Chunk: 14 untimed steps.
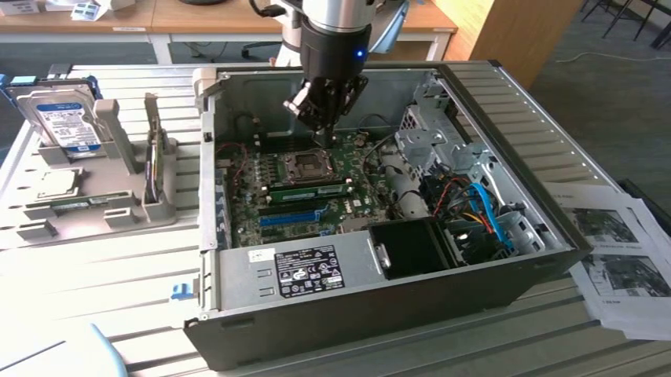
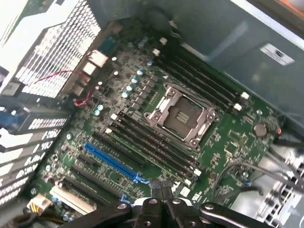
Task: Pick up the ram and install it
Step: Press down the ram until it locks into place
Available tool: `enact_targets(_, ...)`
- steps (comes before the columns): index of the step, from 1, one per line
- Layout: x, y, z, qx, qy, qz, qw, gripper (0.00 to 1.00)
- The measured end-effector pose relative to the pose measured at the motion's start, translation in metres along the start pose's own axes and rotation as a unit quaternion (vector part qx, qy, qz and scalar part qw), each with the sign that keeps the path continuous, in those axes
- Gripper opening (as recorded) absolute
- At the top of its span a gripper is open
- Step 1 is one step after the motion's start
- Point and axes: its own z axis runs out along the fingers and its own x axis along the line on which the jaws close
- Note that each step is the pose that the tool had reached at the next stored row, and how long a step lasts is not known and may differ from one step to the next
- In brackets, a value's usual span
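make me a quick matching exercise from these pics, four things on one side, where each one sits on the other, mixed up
Things:
1. hard drive
2. ram
3. gripper
4. printed sheets

Places:
A. seated in a motherboard slot beside the CPU socket
B. on the table at the exterior view's right of the computer case
C. standing in the grey holder at the exterior view's left
D. above the motherboard inside the case

Pairs: 1-C, 2-A, 3-D, 4-B

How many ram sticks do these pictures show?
2. One stick lies on the motherboard beside the CPU socket. The other stick lies in the gray holder at the exterior view's left. More may be hidden.
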Motion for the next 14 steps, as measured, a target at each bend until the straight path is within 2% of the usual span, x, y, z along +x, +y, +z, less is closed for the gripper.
enact_targets(3,0.0,0.0,0.0,0.0006,-0.0006,0.027,0.9996,0.09)
enact_targets(7,0.0,0.0,0.0,0.0014,-0.0014,0.063,0.998,0.09)
enact_targets(10,0.0,0.0,0.0,0.002,-0.002,0.09,0.9959,0.09)
enact_targets(14,0.0,0.0,-0.0001,0.0028,-0.0029,0.127,0.9919,0.09)
